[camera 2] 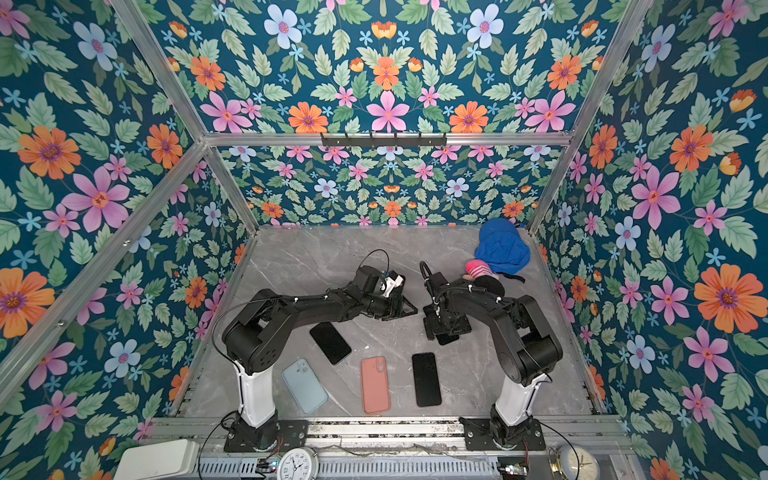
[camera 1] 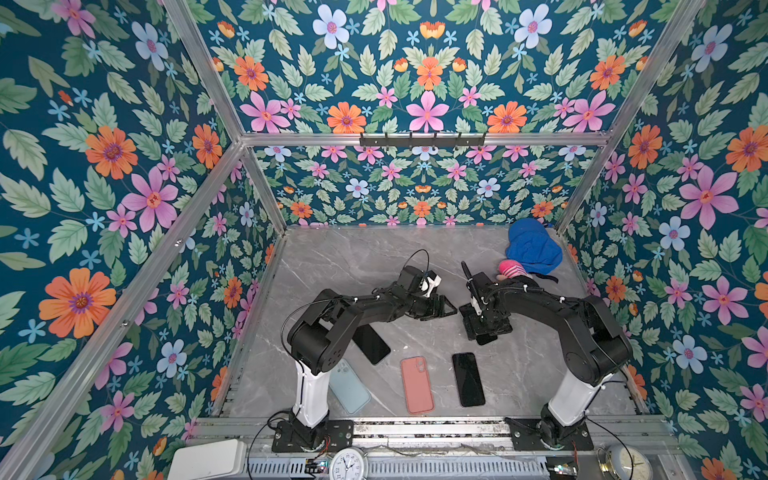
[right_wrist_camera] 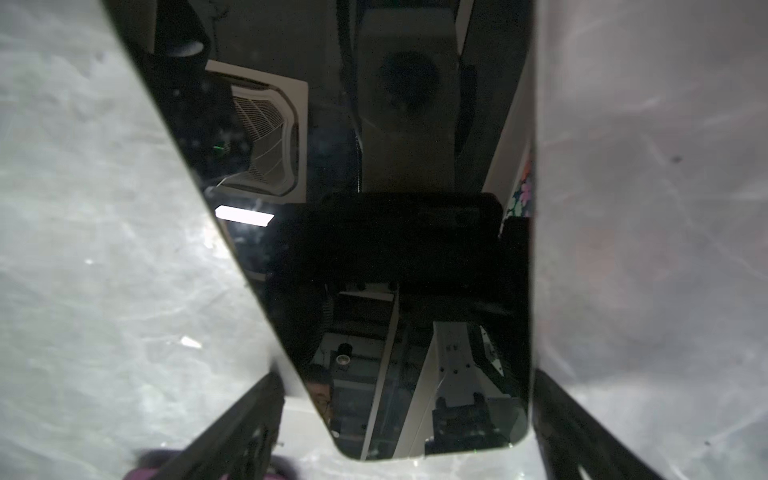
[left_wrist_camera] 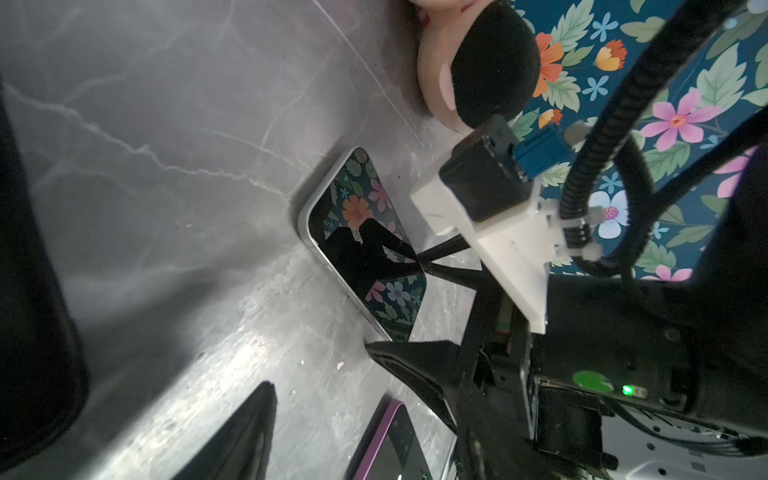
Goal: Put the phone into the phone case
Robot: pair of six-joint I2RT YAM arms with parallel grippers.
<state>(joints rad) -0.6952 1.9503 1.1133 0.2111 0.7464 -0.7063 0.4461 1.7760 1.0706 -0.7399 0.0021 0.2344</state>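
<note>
Phone (right_wrist_camera: 374, 249), black glass up, flat on grey marble desk (right_wrist_camera: 83, 208) directly beneath right tool (right_wrist_camera: 407, 374); tool released, fingers (right_wrist_camera: 245, 424) spread along either long edge, nothing gripped. Left tool (camera 1: 445, 309) close alongside, likewise released and empty. Nearer the arm bases than either tool: salmon case (camera 1: 417, 384), pale blue case (camera 1: 351, 390), black phone (camera 1: 468, 379), second black phone (camera 1: 374, 347).

Blue cap (camera 1: 534, 247) beside plush toy (camera 1: 512, 269)
</note>
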